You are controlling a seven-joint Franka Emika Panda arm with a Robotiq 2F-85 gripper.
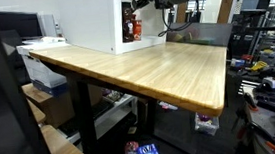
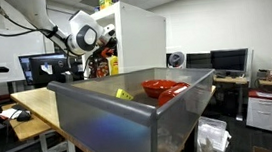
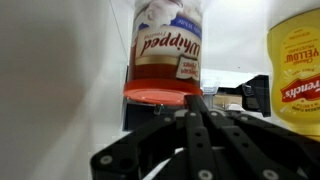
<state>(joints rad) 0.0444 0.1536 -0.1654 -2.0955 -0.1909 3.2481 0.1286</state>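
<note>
In the wrist view, which stands upside down, a frosting tub with a red cap fills the middle. A yellow mustard bottle stands beside it. My gripper is shut, its two black fingers pressed together with nothing between them, and the tips reach just up to the edge of the red cap. In both exterior views the gripper is at the open front of a white cabinet, where the tub and bottle stand.
The white cabinet stands at the back of a long wooden table. A grey bin in the foreground holds a red bowl and a small yellow item. Desks with monitors and cluttered shelves surround the table.
</note>
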